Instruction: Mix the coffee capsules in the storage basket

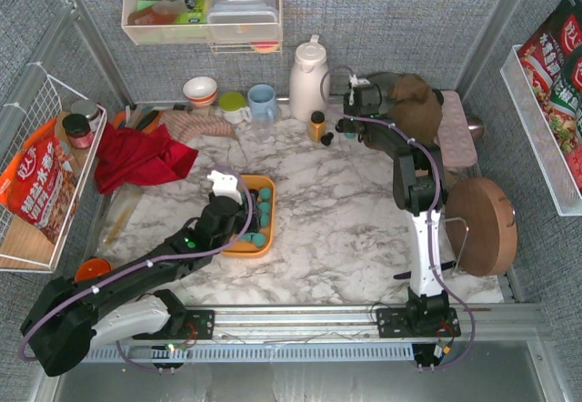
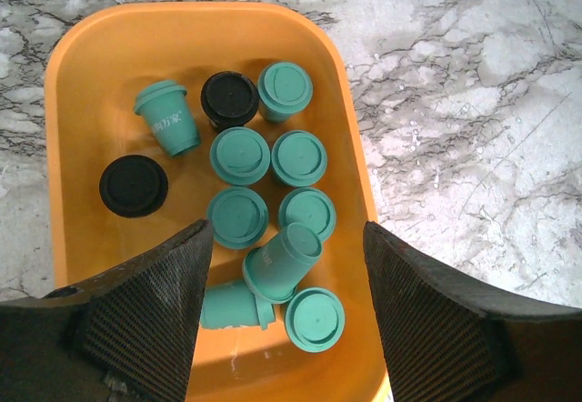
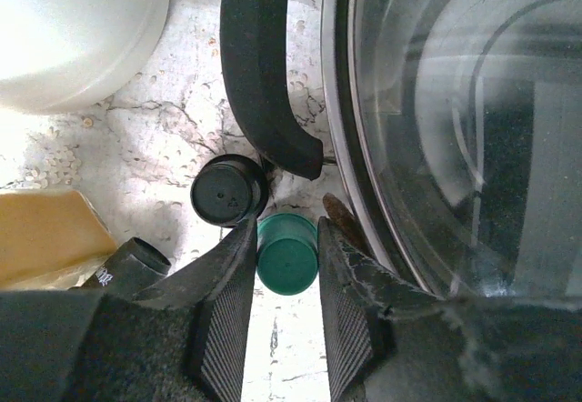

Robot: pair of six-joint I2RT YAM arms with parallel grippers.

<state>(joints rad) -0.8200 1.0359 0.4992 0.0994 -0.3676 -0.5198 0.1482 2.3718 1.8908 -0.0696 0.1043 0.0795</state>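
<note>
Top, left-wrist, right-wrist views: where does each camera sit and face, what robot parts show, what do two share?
Top: above, behind, looking down on the table; both arms show.
Left wrist: over basket, looking down at capsules; open left gripper shows.
Right wrist: far table side, looking down; right gripper flanks a teal capsule.
Shared: basket, in top and left wrist.

11 capsules (image 2: 240,155) lie in the basket (image 2: 91,102), left on the table (image 1: 346,211). Far back, beside the pot (image 3: 436,147), stand 2 more, 1 capsule (image 3: 286,261) inside the right gripper (image 3: 286,238).
</note>
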